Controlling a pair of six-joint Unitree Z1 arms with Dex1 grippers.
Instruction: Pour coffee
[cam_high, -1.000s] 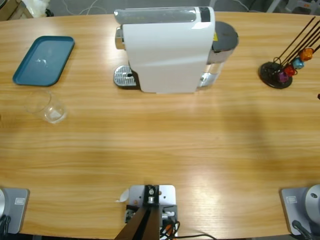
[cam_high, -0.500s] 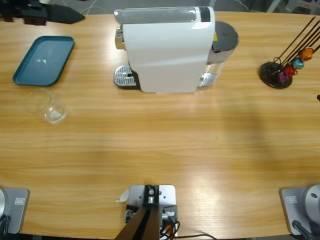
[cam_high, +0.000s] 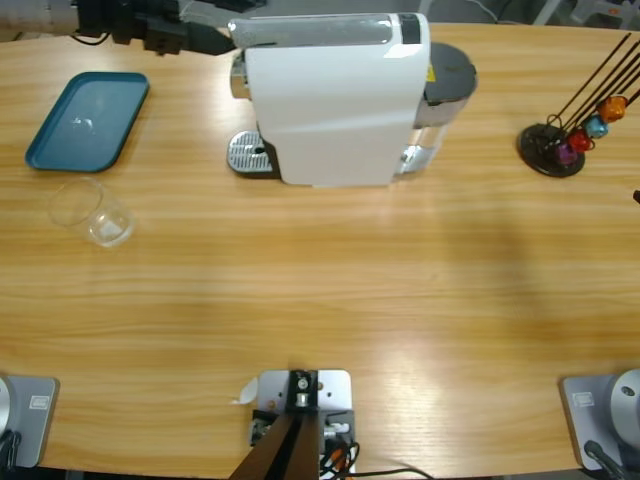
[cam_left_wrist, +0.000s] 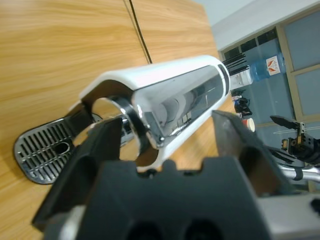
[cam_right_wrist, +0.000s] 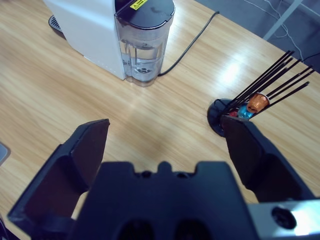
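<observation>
Left gripper (cam_left_wrist: 165, 145): jaws spread wide with nothing between them, at the table's far left edge, aimed along the chrome lever on top of the coffee machine (cam_high: 335, 95).
Right gripper (cam_right_wrist: 165, 145): also spread and empty, high above the table's right end and looking down; it does not show in the high view.
Step in hand: judged to be the left arm's approach to the machine's front end; it should line up squarely with the brew head and close only once the jaws bracket the part it wants.
Coffee machine: white body, drip grate (cam_high: 248, 155) at its left foot, empty.
Glass tumbler (cam_high: 93, 213): standing on bare wood below the tray, well apart from the grate; no coffee can be made out in it.
Blue tray (cam_high: 88, 120): empty, far left.
Water tank (cam_right_wrist: 144, 42): clear, behind the machine.
Capsule rack (cam_high: 555, 148): black wires with coloured capsules, far right.
Obstacles: none between the left gripper and the machine; the tumbler must reach the grate before any pour.
</observation>
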